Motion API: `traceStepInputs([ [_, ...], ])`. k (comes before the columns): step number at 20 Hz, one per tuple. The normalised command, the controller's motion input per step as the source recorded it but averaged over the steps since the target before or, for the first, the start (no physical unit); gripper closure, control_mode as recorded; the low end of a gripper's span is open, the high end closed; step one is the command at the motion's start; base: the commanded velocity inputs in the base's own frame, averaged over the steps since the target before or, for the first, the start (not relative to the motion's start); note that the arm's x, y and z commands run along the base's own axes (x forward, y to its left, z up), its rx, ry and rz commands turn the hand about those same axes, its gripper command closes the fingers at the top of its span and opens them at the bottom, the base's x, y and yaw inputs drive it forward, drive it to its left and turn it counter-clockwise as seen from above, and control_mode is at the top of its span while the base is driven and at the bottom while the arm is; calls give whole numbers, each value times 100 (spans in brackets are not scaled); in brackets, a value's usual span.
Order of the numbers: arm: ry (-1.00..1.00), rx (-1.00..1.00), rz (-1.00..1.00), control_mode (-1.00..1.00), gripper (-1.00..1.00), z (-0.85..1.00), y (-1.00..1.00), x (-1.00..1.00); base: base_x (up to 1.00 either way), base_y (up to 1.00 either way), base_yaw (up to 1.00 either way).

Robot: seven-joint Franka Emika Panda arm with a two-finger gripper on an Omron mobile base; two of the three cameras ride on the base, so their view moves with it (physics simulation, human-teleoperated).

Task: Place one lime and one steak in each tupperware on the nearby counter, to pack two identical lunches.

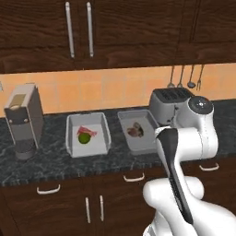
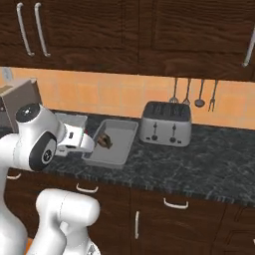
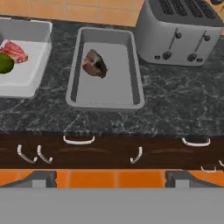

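Two grey tupperware trays stand side by side on the dark speckled counter [image 1: 55, 161]. The left tupperware [image 1: 73, 138] [image 3: 30, 87] holds a green lime [image 1: 84, 138] [image 3: 5, 64] and a red steak [image 1: 87, 131] [image 3: 15, 50]. In the right tupperware [image 1: 150, 138] [image 2: 124, 144] [image 3: 133, 70] lies a brown steak [image 1: 135, 131] [image 2: 104, 141] [image 3: 95, 64] alone. My gripper [image 3: 111, 180] hangs in front of the counter's edge, back from the right tupperware. It is open, its fingertips [image 3: 39, 178] wide apart with nothing between them.
A silver toaster [image 1: 168, 106] [image 2: 166, 123] [image 3: 179, 30] stands just right of the right tupperware. A coffee machine [image 1: 23, 120] sits at the counter's left end. Utensils [image 2: 191, 92] hang on the orange tiled wall. Dark drawers with curved handles [image 3: 78, 141] run below the counter.
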Motion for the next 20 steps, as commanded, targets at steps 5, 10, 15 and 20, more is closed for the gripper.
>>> traceStepInputs([
  [5,0,0,0,100,-100,0,0,0,-7,-100,-5],
  [10,0,0,0,100,-100,0,0,0,-20,-100,-1],
  [15,0,0,0,100,-100,0,0,0,-27,-100,-1],
  [20,0,0,0,100,-100,0,0,0,-35,-100,-1],
])
